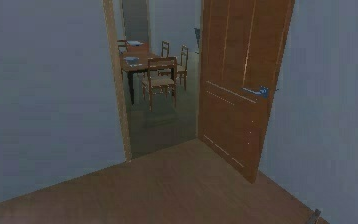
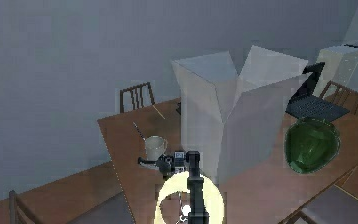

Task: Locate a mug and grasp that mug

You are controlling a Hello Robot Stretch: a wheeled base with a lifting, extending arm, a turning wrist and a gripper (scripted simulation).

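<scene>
Mug (image 2: pixel 154 148) on a table (image 2: pixel 120 135), near the gripper (image 2: pixel 171 160).
Its far end is hard to make out: I cannot tell whether it holds anything.

Wooden door (image 1: pixel 242 75), wooden table (image 2: pixel 123 136), matt pale box (image 2: pixel 225 112)

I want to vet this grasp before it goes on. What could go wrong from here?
The gripper shows right by the white mug; a slightly off approach could shove it along the table instead of taking it. The large open box stands close by the arm, so a sideways swing might strike it. The yellow round thing under the arm could be knocked if the arm lowers.
</scene>
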